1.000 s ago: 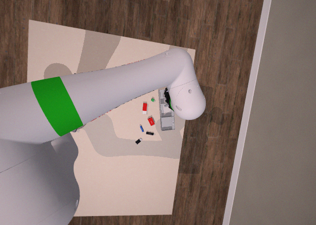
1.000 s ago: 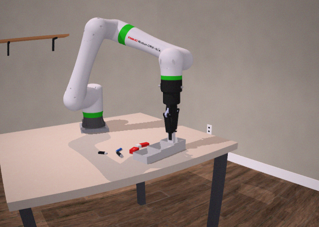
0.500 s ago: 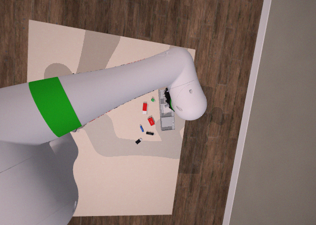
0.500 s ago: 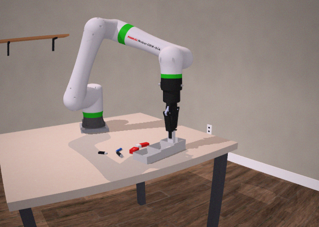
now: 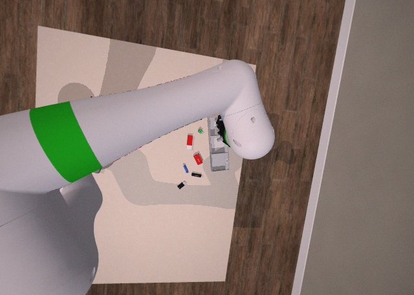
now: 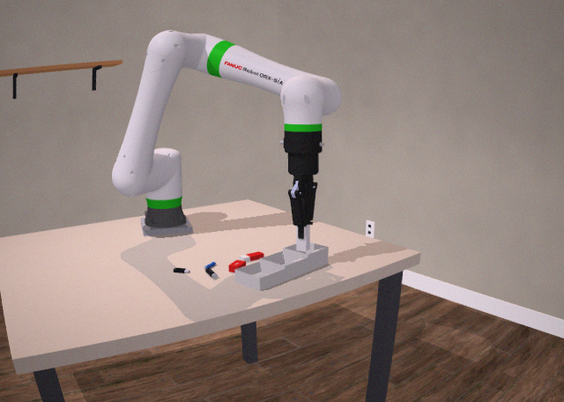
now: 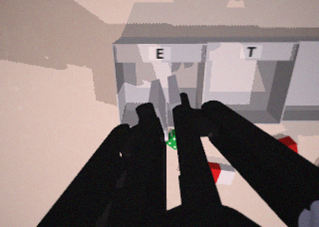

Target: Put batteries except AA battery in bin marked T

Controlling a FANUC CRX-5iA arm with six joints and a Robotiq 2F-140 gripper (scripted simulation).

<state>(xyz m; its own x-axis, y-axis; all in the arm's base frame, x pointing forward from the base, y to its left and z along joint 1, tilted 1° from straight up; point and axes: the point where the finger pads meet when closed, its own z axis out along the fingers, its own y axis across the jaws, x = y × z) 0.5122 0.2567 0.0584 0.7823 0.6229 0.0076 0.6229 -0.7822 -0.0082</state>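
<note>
Taking the bin row (image 5: 218, 158) as the landmark, and reading across the top view; on the worktop (image 5: 66, 61), farthest to the left of the row, lies a black cell (image 5: 181, 185); a little nearer the row lies a blue cell (image 5: 185, 167); next a red-and-white cell (image 5: 189, 141), level with the row's middle; then a second black cell (image 5: 196, 174), near the row's lower end; then a red block (image 5: 198, 158), just beside the row's left wall; then a small green piece (image 5: 200, 130), near the row's upper end; all six lie outside the row, on the worktop; which one is the AA I cannot tell.

The row stands flat; the wrist view shows its labels, bin E (image 7: 131, 68) on the left and bin T (image 7: 279, 88) beside it, sharing a wall.

The tool (image 6: 302, 247) hangs straight down over bin E, at the row's far end in the exterior view; its grey fingertips dip within that bin's walls; the tool is closed, the tips nearly together, gripping nothing.
</note>
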